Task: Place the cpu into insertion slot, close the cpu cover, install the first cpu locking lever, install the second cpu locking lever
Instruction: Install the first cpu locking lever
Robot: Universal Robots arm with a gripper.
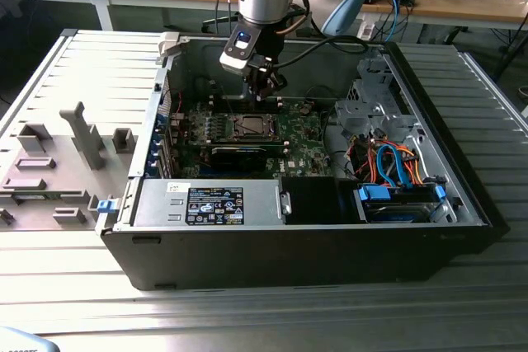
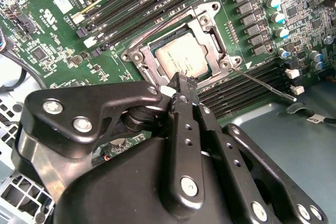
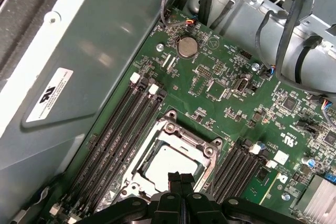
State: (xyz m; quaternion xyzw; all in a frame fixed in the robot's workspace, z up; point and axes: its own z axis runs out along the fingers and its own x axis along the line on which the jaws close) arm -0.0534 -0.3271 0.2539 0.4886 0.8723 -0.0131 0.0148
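Hand [image 3: 180, 178] pressed shut, empty, just over cpu [image 3: 168, 162]. Cpu lies flat in insertion slot [image 3: 142, 161], cpu cover [image 3: 182, 132] round it. Chip's prob. light, stiff, breaks easy; hold by edges.

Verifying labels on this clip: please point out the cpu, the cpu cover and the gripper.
cpu [image 2: 181, 59]: second wrist view, centre of its metal top.
cpu cover [image 3: 192, 137]: first wrist view, frame bar beside the window.
gripper [image 3: 180, 177]: first wrist view, between its fingertips.
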